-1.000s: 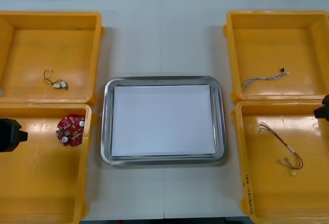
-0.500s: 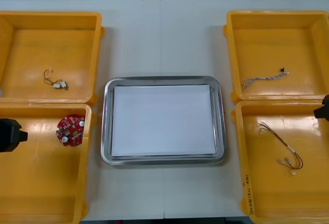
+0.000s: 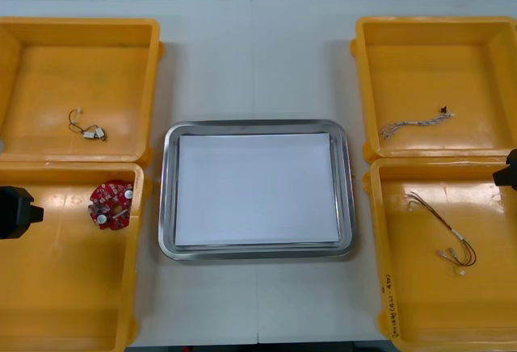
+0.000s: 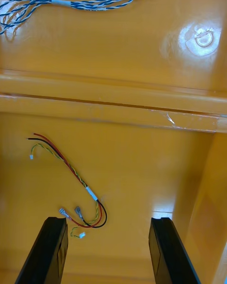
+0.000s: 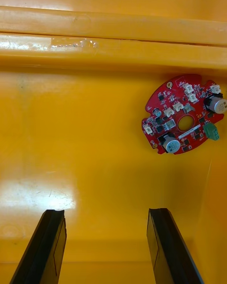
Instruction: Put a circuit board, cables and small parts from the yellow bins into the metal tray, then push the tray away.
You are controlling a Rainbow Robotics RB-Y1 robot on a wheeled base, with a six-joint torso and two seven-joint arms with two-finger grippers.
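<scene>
The left gripper (image 5: 108,246) hangs with its black fingers spread wide and nothing between them, over the yellow plastic bin (image 3: 73,320) on the near left of the shiny metal tray with the white inside (image 3: 166,190). The round red circuit board (image 5: 182,116) lies in that bin, on the side towards the tray, clear of the fingers.

The right gripper (image 4: 109,251) is just as wide apart and empty, over the near yellow bin right of the tray (image 3: 420,320). A red and yellow cable (image 4: 71,184) lies loose in it. That bin's tray-side rim carries dark handwriting (image 3: 388,305), too small to read.

The far bin right of the tray (image 3: 420,53) holds a twisted blue and white cable (image 4: 61,4).
</scene>
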